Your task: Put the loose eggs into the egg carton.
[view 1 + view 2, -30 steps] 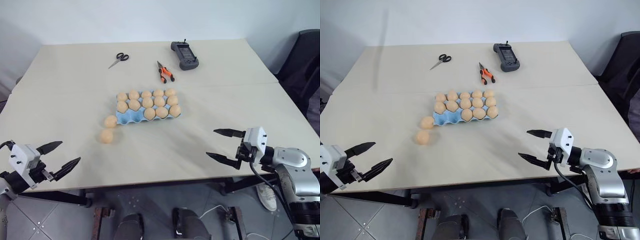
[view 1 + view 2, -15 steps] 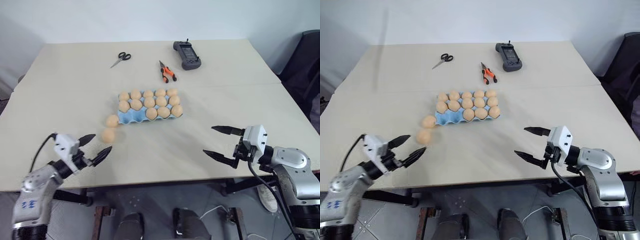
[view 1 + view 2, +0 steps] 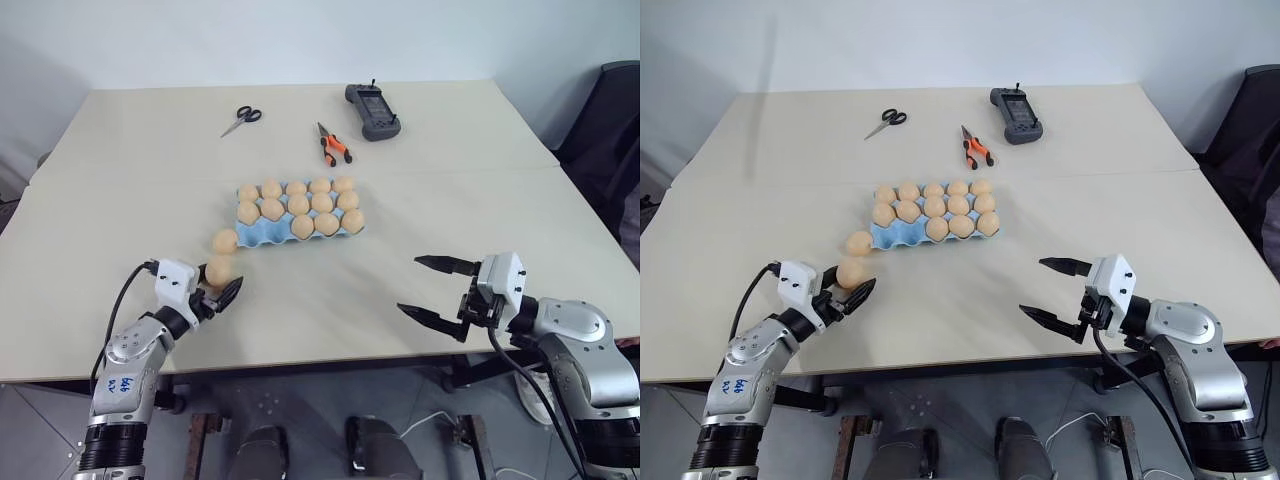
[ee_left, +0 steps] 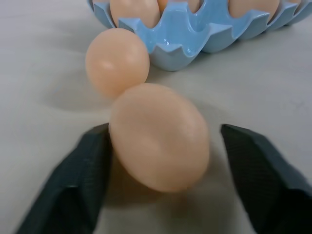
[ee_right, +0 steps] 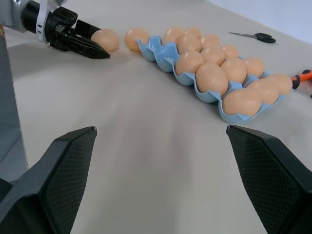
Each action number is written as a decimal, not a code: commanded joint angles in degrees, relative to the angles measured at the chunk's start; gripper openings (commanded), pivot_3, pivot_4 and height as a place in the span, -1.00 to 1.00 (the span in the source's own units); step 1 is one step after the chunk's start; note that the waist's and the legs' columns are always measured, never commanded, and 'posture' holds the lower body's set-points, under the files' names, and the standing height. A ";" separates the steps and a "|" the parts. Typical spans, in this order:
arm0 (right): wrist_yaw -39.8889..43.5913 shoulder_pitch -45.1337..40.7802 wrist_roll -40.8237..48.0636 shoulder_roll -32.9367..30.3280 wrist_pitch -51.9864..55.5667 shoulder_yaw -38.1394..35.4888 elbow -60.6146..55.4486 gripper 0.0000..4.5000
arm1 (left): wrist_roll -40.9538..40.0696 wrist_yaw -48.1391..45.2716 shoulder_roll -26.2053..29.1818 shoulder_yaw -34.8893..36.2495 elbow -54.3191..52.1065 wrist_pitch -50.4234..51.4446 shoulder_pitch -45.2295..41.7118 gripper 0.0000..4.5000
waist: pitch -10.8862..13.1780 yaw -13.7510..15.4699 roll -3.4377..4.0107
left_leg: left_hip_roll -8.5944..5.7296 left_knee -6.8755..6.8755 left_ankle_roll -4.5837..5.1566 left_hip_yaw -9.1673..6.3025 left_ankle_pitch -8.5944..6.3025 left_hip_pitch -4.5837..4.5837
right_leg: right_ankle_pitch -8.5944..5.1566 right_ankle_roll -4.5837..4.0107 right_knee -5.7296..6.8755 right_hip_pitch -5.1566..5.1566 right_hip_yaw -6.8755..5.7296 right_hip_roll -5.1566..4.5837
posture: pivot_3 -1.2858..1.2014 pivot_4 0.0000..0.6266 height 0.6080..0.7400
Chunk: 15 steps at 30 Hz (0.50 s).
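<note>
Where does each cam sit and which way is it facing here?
Head stereo pair: looks forward and down over the table; both arms show.
Left wrist: looks along the left gripper at the near loose egg between its fingers, one finger touching.
Right wrist: looks along the open right gripper across the table.
Shared: the egg carton and both loose eggs appear in all views.

Counting now: two loose eggs are sitting out on the desk [image 3: 1120,215], one [image 3: 851,272] lying between the left fingers [image 3: 862,292] and one [image 3: 859,243] just beyond them. One egg carton [image 3: 902,238] is sitting further past them, carrying thirteen eggs. Well beyond it are lying one pair of scissors [image 3: 885,121], one pair of pliers [image 3: 974,147] and one dark handheld device [image 3: 1015,112].
</note>
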 commanded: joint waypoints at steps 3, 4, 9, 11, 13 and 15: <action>-0.48 0.34 0.95 0.36 0.33 0.50 -1.80 1.00 | -4.35 -5.72 1.39 2.56 -5.38 -5.95 1.60 -0.19 | 0.00 -0.08 0.00 | 0.01 -0.03 -0.01 0.00 -0.01 -0.01 | 0.00 0.00 -0.04 -0.01 0.01 0.00 | 0.03 -0.52 1.00; -0.50 0.50 0.99 0.24 0.41 0.48 -1.84 1.00 | -5.17 -7.54 2.28 2.49 -6.71 -6.11 1.80 -0.19 | 0.00 -0.09 0.00 | 0.01 -0.04 -0.02 0.01 -0.01 -0.02 | 0.00 0.00 -0.05 -0.02 0.01 0.00 | 0.03 -0.52 1.00; -0.90 0.39 0.87 0.03 0.75 0.50 -1.75 1.00 | -5.23 -10.88 4.40 -0.56 -4.38 -3.83 -4.71 -0.19 | 0.00 0.27 0.00 | 0.01 -0.04 -0.01 -0.01 -0.01 -0.04 | 0.00 -0.01 -0.08 -0.01 -0.01 -0.03 | 0.03 -0.52 1.00; -1.37 0.36 0.58 0.06 0.69 0.53 -1.97 1.00 | -4.17 -11.66 3.26 -3.20 0.73 -3.07 -11.53 -0.19 | 0.00 1.02 0.00 | -0.03 0.02 0.04 -0.02 0.03 -0.06 | 0.03 -0.04 -0.06 0.00 -0.04 -0.06 | 0.03 -0.52 1.00; -1.88 0.47 0.41 0.13 0.56 0.47 -2.26 1.00 | -3.57 -12.28 2.24 -4.71 4.52 -3.07 -15.51 -0.19 | 0.00 1.35 0.00 | -0.03 0.18 0.07 -0.02 0.08 -0.11 | 0.16 -0.03 -0.07 0.00 -0.08 0.00 | 0.03 -0.52 1.00; -3.20 1.07 0.44 0.43 0.67 0.06 -3.45 1.00 | -1.62 -12.47 0.24 -7.14 10.59 -4.68 -20.55 -0.19 | 0.00 1.39 0.00 | -0.05 0.24 0.09 0.05 0.06 -0.12 | 0.21 0.04 -0.09 0.03 -0.03 0.01 | 0.03 -0.52 1.00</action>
